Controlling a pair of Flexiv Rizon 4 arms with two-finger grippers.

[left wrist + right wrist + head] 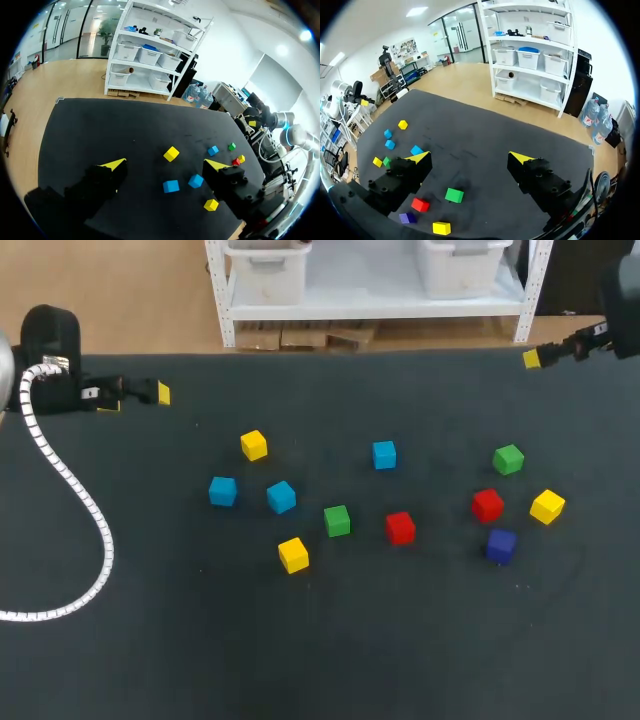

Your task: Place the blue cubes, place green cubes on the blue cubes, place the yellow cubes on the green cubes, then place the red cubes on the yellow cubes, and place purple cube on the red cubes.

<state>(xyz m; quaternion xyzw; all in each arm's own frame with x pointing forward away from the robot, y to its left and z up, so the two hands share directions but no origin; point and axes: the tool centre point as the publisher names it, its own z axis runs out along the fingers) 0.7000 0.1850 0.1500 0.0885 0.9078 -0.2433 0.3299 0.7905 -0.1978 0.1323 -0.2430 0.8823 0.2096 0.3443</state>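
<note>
Loose cubes lie on the black table (420, 640). Three blue cubes (222, 491) (281, 497) (384, 454) are in the middle and left, with green cubes (337, 521) (508, 459), yellow cubes (254, 445) (293, 555) (547, 507), red cubes (400, 527) (487, 505) and one purple cube (501, 545) around them. None is stacked. My left gripper (137, 398) (165, 165) hangs open and empty at the far left edge. My right gripper (540, 357) (470, 158) is open and empty at the far right back. A green cube (453, 195) lies ahead of it.
A white ribbed cable (80, 510) loops from my left arm across the table's left side. Bare table stretches along the front edge and between the cubes and the back edge.
</note>
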